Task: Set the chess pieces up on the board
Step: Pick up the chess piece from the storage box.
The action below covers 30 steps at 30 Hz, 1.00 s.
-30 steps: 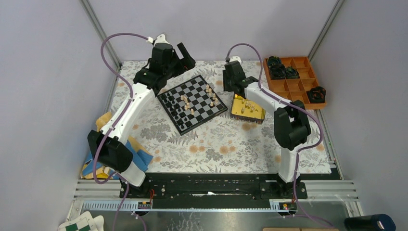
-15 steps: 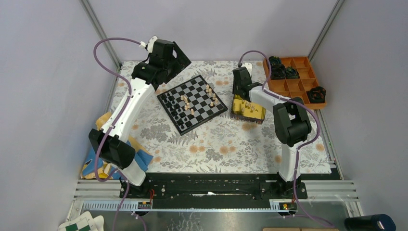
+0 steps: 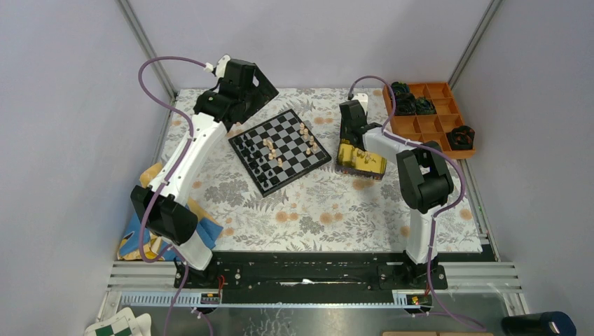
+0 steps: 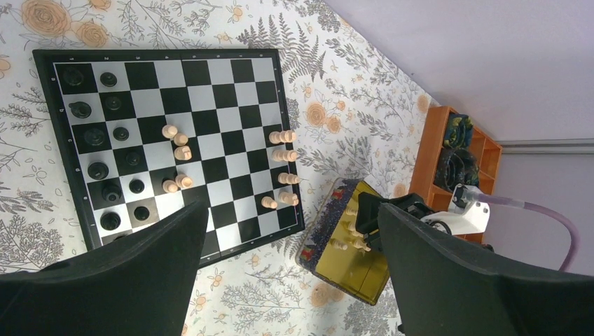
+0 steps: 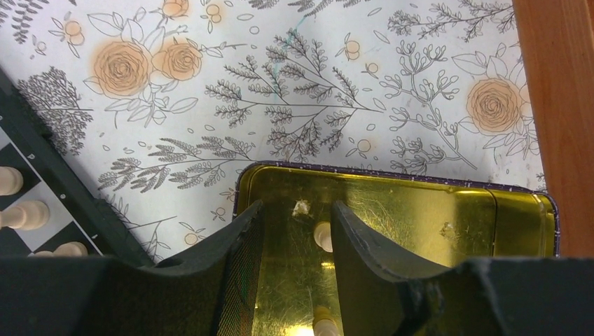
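Note:
The black-and-grey board (image 3: pixel 280 149) lies tilted at the table's back middle. Black pieces (image 4: pixel 105 133) stand along its left side and tan pieces (image 4: pixel 284 136) near its middle and right. More tan pieces (image 3: pixel 361 155) lie in the gold tin (image 3: pixel 362 161) to its right. My right gripper (image 3: pixel 348 141) is down in the tin, open, with its jaws either side of one tan piece (image 5: pixel 323 236), which lies close to the right finger (image 5: pixel 350 238). My left gripper (image 3: pixel 260 87) hangs wide open and empty, high above the board's back left corner.
An orange compartment tray (image 3: pixel 431 115) holding bulky black objects stands at the back right, right beside the tin. A blue and yellow cloth (image 3: pixel 140 238) lies at the left near the left arm's base. Walls close in the table on three sides.
My right gripper has swung from the board's right edge over to the tin and lowered into it. My left gripper has shifted a little to the left.

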### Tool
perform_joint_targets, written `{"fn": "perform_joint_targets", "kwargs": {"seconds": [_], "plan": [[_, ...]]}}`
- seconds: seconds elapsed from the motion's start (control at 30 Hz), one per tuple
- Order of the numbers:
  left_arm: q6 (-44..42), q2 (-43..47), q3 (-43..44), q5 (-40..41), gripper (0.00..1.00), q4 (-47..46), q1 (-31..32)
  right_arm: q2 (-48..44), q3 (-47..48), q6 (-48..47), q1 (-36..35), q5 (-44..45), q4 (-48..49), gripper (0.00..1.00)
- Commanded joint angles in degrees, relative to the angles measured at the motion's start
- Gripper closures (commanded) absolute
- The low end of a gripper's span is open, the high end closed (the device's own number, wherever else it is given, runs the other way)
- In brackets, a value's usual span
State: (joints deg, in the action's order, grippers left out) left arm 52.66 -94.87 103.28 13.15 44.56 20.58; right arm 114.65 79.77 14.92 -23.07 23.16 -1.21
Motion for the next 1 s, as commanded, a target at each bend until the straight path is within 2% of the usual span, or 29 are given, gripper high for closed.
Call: {"fn": "perform_joint_targets", "kwargs": {"seconds": [0.0, 0.4, 0.63, 0.97], "plan": [[0.5, 0.9, -0.8, 0.4, 0.01, -2.2, 0.2, -2.8, -1.7, -0.4, 0.4, 2.0, 2.7, 0.54], [0.1, 2.9, -1.8, 2.9, 0.01, -2.4, -0.2, -8.8, -10.0, 0.5, 0.4, 2.9, 2.4, 0.53], [0.2, 2.4, -3.3, -0.4, 0.01, -4.6, -0.1, -6.9, -9.9, 0.1, 0.3, 3.2, 2.9, 0.53], [-0.2, 2.0, -3.6, 1.2, 0.01, -4.7, -0.1, -3.3, -7.4, -0.1, 0.9, 1.3, 3.6, 0.54]]}}
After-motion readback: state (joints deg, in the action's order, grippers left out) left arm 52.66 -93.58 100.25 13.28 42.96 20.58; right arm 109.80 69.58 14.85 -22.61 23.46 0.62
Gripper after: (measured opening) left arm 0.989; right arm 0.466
